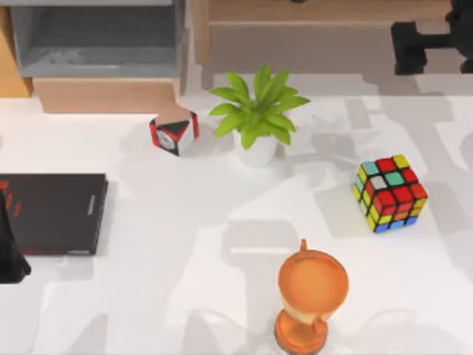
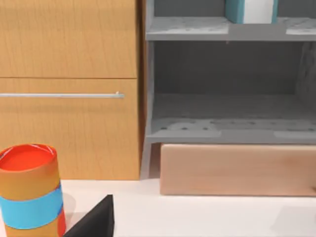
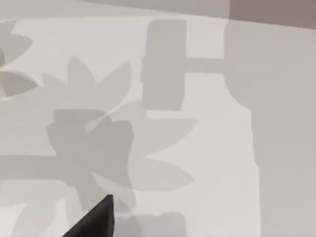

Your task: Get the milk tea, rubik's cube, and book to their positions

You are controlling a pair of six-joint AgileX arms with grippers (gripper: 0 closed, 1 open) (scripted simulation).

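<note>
Dark against the white bench [image 2: 207, 212], a wedge of the left claw [image 2: 95, 223] juts into the left wrist view. Whether that claw is spread or pressed together I cannot tell. Just beside it stands the milk tea [image 2: 29, 192], an upright orange cup with a blue band and a red top. It rests on the bench in front of the wooden cabinet [image 2: 69, 44] and nothing grips it.

Up on the grey shelf [image 2: 227, 29] next to that cabinet stands the book [image 2: 250, 10], light-blue cover and white page edges, upright on the upper board. I judge it already placed. The rubik's cube [image 1: 389, 194] sits on the bench toward the right side, well apart from everything else and untouched.

The right arm [image 1: 425, 44] hangs at the far right, by the back of the bench. Its wrist view looks down on bare bench and shadows past a dark corner of the right claw [image 3: 94, 222], whose state I also cannot tell.

By my reading the cube is the clearest step left, with the milk tea perhaps unfinished too. The next move calls for the right claw to come forward over the cube, spread wide enough for its faces, and descend squarely.

Around these lie a potted plant [image 1: 257, 115], a small red, black and white box [image 1: 174, 132], a flat black slab [image 1: 52, 213] and an orange two-handled trophy cup at the near edge, which the approach should steer clear of.
</note>
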